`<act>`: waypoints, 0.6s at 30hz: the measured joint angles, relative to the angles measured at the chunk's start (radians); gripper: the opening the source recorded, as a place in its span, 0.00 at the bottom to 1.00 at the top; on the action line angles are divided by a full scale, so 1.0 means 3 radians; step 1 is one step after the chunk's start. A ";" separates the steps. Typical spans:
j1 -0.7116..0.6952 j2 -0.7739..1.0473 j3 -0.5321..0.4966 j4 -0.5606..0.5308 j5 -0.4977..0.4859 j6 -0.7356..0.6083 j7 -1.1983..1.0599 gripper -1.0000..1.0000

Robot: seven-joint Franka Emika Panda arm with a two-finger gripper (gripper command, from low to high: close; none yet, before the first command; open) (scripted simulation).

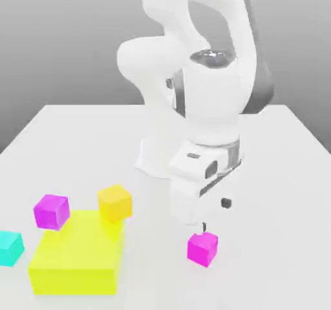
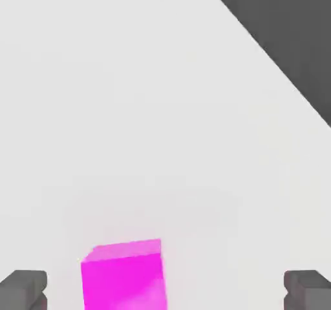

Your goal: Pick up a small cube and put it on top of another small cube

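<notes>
cube (image 1: 202, 248) apart — yellow block (image 1: 76, 258), neighbours leftward

Two cameras: one off the arm looking across the scene, one on the hand looking down.

The exterior view sits raised in front of the arm (image 1: 207, 95), facing it across the white surface (image 1: 77, 141). The hand view looks steeply down from close above, between the gripper (image 2: 165, 290) fingers (image 2: 24, 289). Both share the small cube (image 1: 202, 248) (image 2: 123, 276) and the bare surface around it.
</notes>
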 joint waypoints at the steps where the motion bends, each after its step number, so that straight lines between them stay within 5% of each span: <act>1: -0.0003 0.0084 0.0002 -0.0002 -0.0007 0.0070 -0.0024 0.50; 9: -0.0217 0.0750 0.0283 0.0105 0.0265 0.0606 -0.0254 0.50; 10: -0.0271 0.0828 0.0344 0.0117 0.0293 0.0667 -0.0274 0.00; 18: -0.0260 0.0789 0.0327 0.0112 0.0271 0.0633 -0.0262 0.00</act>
